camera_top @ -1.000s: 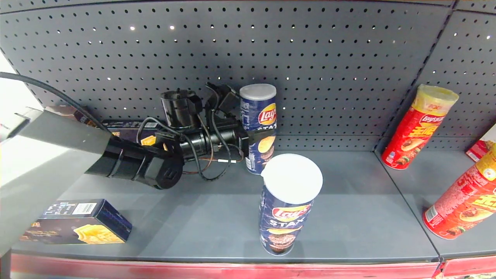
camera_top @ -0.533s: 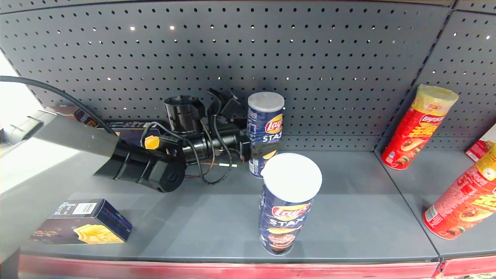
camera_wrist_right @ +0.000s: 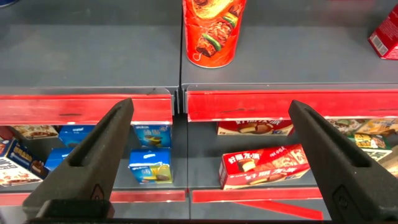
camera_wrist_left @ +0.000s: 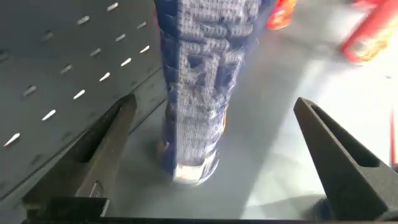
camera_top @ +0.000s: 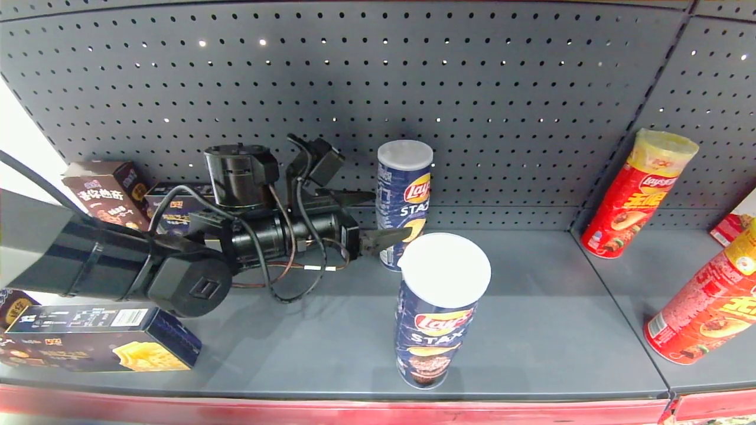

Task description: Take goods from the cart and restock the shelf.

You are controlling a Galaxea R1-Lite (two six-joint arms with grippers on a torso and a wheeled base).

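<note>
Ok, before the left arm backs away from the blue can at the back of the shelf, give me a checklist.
1. Grip released: the left claw is open, with gaps either side of the back blue can: ok.
2. The back blue can stands upright on the shelf: ok.
3. The left claw is clear of the front blue can: cannot tell; its tip looks close to the lid in the head view.
4. The front blue can is upright: ok.
5. The right claw is open and empty: ok.
</note>
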